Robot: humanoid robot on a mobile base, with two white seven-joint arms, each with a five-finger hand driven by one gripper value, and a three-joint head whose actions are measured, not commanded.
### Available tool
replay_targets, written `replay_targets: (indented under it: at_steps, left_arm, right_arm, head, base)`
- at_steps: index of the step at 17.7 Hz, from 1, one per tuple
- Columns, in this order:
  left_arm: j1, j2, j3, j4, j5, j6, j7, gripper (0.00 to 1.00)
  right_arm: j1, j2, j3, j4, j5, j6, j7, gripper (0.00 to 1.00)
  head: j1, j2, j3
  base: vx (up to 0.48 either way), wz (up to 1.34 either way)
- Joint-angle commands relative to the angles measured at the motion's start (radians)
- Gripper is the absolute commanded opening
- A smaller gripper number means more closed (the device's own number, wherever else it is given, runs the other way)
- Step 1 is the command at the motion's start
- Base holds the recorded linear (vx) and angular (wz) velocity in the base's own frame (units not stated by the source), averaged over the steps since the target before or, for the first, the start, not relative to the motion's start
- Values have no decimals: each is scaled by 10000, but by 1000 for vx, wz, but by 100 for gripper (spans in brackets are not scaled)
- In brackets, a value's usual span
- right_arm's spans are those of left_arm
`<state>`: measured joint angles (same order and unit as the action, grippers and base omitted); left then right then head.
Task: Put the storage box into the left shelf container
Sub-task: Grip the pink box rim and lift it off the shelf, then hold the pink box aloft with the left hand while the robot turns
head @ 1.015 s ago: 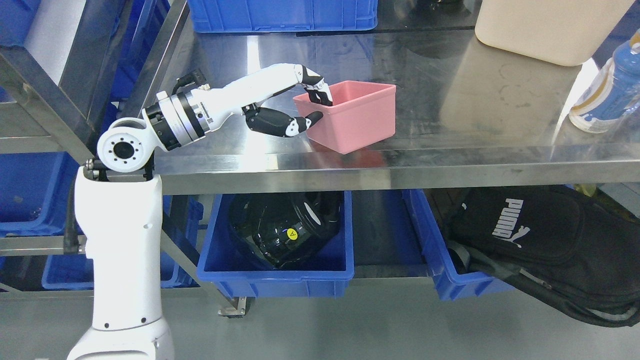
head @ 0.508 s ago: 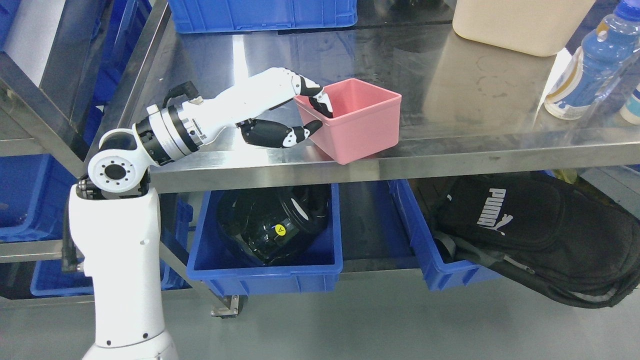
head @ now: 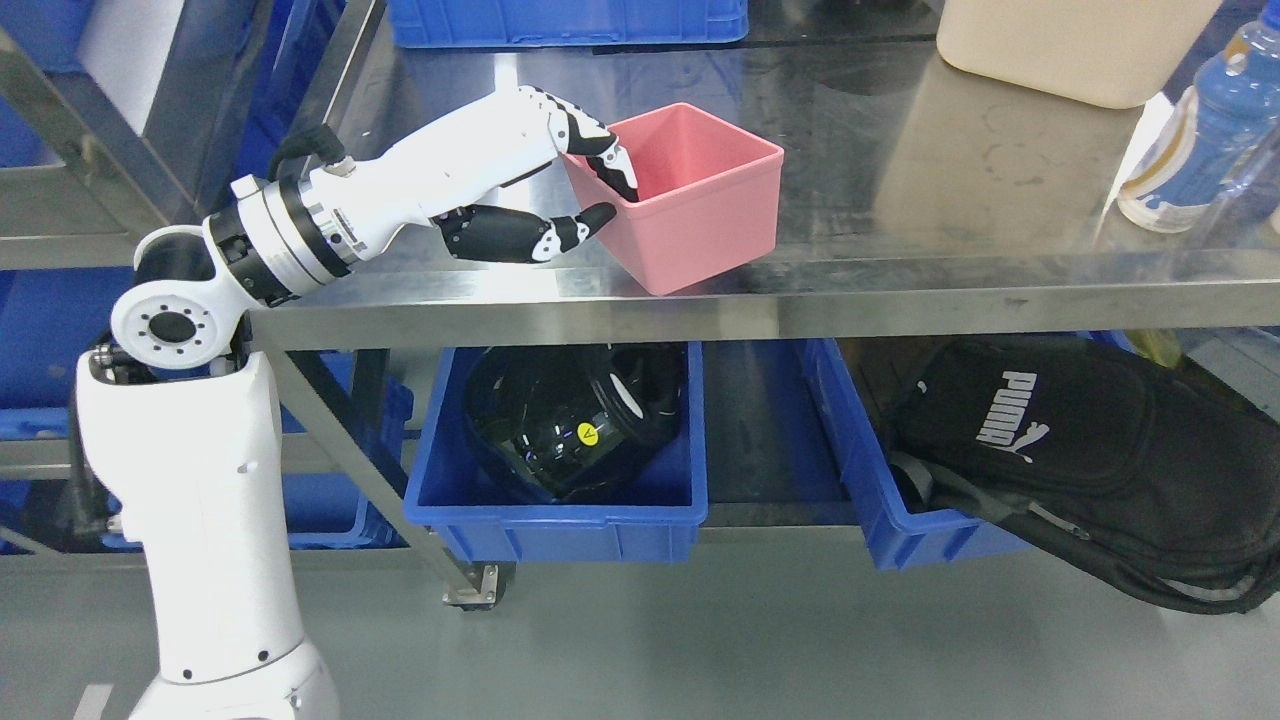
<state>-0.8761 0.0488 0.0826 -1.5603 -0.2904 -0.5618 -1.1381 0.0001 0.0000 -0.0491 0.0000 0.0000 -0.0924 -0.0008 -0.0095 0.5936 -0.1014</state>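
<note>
- Biggest thing here is the steel counter [head: 900, 290], shiny top, front edge running across the middle of the shot.
- Under the counter on the right there's a black bag [head: 1080, 450] with white print, slumped across a blue bin [head: 900, 520].
- Left of that bag, also under the counter, sits a blue crate [head: 560, 520] with some glossy black object [head: 570, 420] in it, small yellow sticker on the object. Can't really tell what it is.
- At the counter's back right corner is a cream container [head: 1070, 45], cut off by the top edge.
- The pink storage box [head: 690, 200] is at the counter's front edge, tipped up, its bottom corner poking slightly past the lip. It's open on top and looks hollow inside.
- The left hand [head: 590, 190] is pinching the box's left wall: the fingers [head: 600, 160] hook over the rim into the box, and the thumb [head: 575, 228] presses on the outside.
- A blue bottle [head: 1195, 130] stands at the counter's far right.
</note>
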Motion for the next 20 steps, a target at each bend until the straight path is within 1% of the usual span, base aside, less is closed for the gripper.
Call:
replay_targets:
  at_steps: [1, 14, 20]
  left_arm:
    - [-75, 294, 171, -289, 4, -73, -1, 1]
    - [155, 279, -381, -289, 4, -88, -1, 1]
    - [645, 233, -886, -289, -11, -104, 29, 1]
  right_arm:
    - [75, -175, 0, -175, -31, 4, 8, 100]
    - [75, -175, 0, -175, -31, 4, 8, 100]
    - [75, -175, 0, -175, -31, 4, 8, 100]
  head:
    - [0, 0, 0]
    - [0, 6, 0]
    - [0, 9, 0]
  base:
    - [-107, 365]
    - [-100, 566]
    - [-43, 651]
